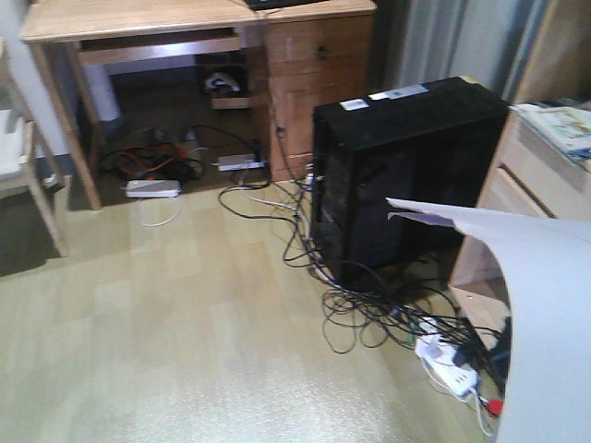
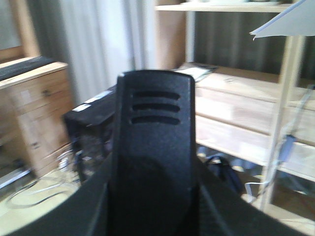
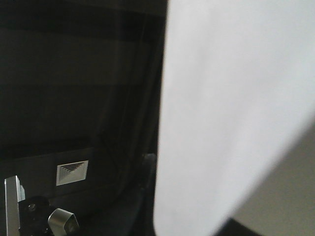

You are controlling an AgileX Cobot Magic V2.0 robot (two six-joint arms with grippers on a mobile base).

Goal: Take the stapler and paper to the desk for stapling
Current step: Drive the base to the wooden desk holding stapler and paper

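Curling upward at the right foreground, the white paper [image 1: 552, 314] hangs above the floor [image 1: 185, 323], well apart from the tabletop [image 1: 129, 18] at the far left. A black stapler [image 2: 152, 147] fills the left wrist view. Neither pincer shows its fingers clearly, but the right one is holding the white paper.

Home office, wood-grain desk [image 1: 138, 18], black computer tower [image 1: 406, 175], tangled cables [image 1: 369, 314] across the floor [image 1: 185, 351]
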